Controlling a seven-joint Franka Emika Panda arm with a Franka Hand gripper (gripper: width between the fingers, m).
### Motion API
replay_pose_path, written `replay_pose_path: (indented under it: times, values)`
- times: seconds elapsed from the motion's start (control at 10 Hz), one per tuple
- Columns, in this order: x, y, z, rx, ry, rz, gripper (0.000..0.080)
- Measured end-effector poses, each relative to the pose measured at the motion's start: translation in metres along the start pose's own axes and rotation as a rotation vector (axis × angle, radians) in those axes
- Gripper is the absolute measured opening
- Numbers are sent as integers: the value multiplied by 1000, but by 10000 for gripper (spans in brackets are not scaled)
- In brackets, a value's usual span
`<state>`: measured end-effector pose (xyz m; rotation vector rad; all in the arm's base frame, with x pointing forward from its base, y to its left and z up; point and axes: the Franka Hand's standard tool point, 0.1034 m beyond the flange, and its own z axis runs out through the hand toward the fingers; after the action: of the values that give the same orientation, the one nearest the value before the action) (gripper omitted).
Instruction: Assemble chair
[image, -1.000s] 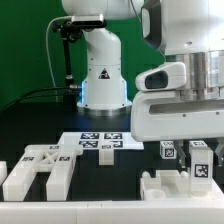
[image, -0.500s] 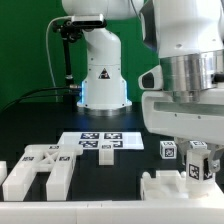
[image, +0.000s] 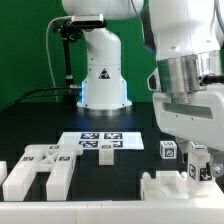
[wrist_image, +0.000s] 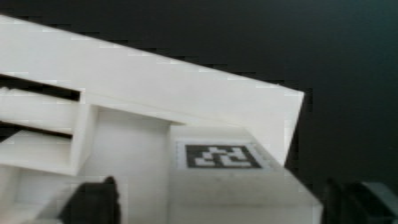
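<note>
Black tabletop (image: 40, 125) before a green backdrop (image: 25, 50) carries the chair (image: 30, 178), chunky white plastic pieces lying loose. A slotted white block (image: 45, 160) lies at the exterior view's left, near the thin white marker board (image: 100, 141). At that view's right a low white block (image: 165, 186) sits in front, with a short tagged post (image: 168, 151) at its right end. The big white arm (image: 190, 90) hangs over this right group. From the wrist, the gripper (wrist_image: 231, 205) shows dark fingers (wrist_image: 98, 200) standing wide apart on either side of an upright white post (wrist_image: 160, 100) bearing a square black-and-white tag (wrist_image: 222, 156). They seem to grip nothing, though blur leaves doubt.
</note>
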<state>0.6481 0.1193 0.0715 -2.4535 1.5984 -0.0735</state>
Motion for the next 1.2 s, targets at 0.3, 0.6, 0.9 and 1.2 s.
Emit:
replay_pose_path:
  times: [0.3, 0.6, 0.9, 1.2]
  values:
    - [-14, -5, -1, -12, -3, -395, 647]
    - [-11, -4, 0, -19, 2, -634, 649]
    - [-9, -2, 2, -48, 17, -923, 525]
    - [-4, 2, 3, -54, 21, -813, 301]
